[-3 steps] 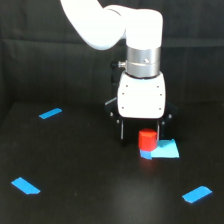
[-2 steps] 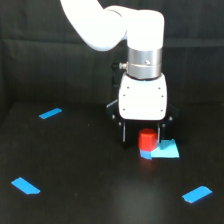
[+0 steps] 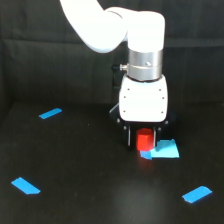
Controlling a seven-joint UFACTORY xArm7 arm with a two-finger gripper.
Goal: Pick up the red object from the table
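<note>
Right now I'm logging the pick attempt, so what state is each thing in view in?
red object: upright on the table, between the gripper's fingers, overlapping the blue square patch's edge.
gripper: lowered around the red object; whether it is shut, I cannot tell.
blue square patch: flat on the table.
blue tape strips: flat, untouched.

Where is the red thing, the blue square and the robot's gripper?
red object (image 3: 145, 140): exterior view, its front side.
blue square patch (image 3: 166, 149): exterior view, its flat top.
gripper (image 3: 143, 138): exterior view, midway between the fingers.
</note>
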